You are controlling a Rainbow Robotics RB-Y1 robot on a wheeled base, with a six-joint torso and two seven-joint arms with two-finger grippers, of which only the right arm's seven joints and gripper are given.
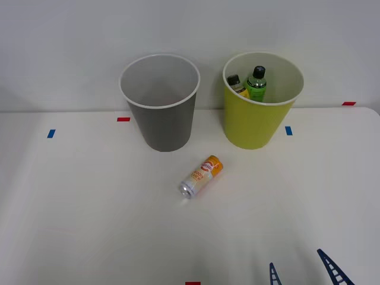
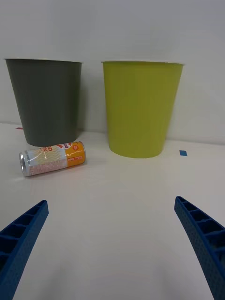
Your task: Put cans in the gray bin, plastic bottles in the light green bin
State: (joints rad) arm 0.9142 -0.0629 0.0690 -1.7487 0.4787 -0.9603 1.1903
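The can [image 1: 201,176] lies on its side on the white bench [image 1: 89,225], in front of the gray bin [image 1: 160,101] and a little toward the light green bin [image 1: 261,104], apart from both. Its long axis runs on a slant: the orange end points back toward the gap between the two bins, while the silver end points forward toward the robot and slightly to its left. Both bottles already stand inside the light green bin, the green black-capped bottle [image 1: 256,83] upright with the yellow-labelled bottle [image 1: 236,83] just beside it, so the can looks to be the last thing left to sort. The right pincer [image 1: 306,272] hangs low at the near edge of the bench, well apart from the can, with its two blue ribbed fingers [image 2: 23,234] spread wide and nothing between them. Seen from the wrist, the can [image 2: 52,158] lies ahead of the pincer and off toward one finger's side rather than centred in the gap, with its long side turned nearly broadside to the camera. The coming reach therefore seems to call for moving forward and toward the robot's left until the can sits between the fingers, which should close across its narrow body rather than along its length. From there the gray bin is the near neighbour for the drop.
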